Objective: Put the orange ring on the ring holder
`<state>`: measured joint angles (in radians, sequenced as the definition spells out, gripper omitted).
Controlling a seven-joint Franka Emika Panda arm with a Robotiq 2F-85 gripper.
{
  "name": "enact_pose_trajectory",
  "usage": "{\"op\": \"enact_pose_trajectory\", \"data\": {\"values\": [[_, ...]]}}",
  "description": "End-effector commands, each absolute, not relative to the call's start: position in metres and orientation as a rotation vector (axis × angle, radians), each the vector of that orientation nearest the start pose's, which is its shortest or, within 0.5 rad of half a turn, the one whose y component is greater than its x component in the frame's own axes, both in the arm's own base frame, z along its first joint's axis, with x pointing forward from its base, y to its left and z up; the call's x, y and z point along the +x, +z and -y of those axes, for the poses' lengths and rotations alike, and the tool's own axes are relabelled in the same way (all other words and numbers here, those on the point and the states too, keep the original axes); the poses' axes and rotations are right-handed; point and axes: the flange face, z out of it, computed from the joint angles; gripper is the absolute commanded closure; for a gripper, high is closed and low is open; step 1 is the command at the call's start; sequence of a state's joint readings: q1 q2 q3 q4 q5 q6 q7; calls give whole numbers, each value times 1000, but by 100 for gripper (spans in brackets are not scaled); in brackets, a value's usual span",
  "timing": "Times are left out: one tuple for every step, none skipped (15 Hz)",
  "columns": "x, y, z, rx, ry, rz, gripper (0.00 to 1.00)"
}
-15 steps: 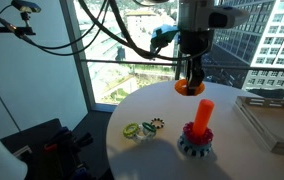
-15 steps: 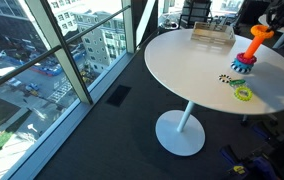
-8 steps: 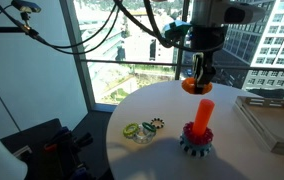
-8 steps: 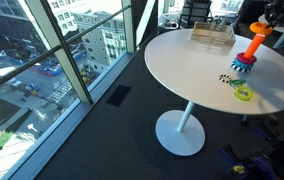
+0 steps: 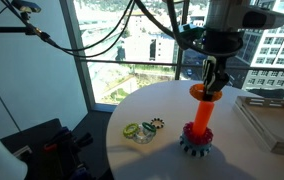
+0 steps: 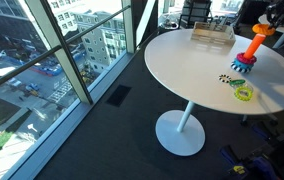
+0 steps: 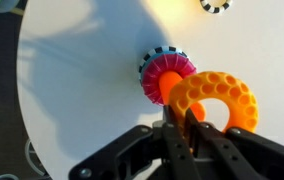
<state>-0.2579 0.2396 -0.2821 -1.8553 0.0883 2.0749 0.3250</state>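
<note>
The claw (image 7: 182, 120) is clamped on the near wall of the orange ring (image 7: 237, 95), a thick doughnut with a knobbly skin. It is probably light, stiff plastic, and the bumps should keep this rim pinch from slipping. The ring hangs close over the tip of the ring holder (image 7: 164, 80), a smooth orange-red peg on a gear-toothed base. The round white worktop (image 7: 82, 70) looks glossy. Farther off lies a small striped ring (image 7: 214, 5).
</note>
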Motion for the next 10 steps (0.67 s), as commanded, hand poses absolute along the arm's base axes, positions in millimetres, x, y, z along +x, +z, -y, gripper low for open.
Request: {"op": "enact_pose_trajectory", "data": {"values": [[538, 394, 316, -2786, 55, -1411, 95], [537, 392, 318, -2785, 59, -1417, 95], [537, 390, 320, -2783, 60, -1420, 95], [537, 389, 322, -2781, 63, -1421, 95], [537, 387, 324, -2780, 62, -1421, 95], [537, 386, 325, -2779, 63, -1422, 95], [536, 385, 326, -2778, 64, -1425, 95], [536, 384, 328, -2778, 64, -1428, 95], [536, 384, 328, -2777, 64, -1429, 95], [536, 383, 329, -2776, 61, -1428, 95]]}}
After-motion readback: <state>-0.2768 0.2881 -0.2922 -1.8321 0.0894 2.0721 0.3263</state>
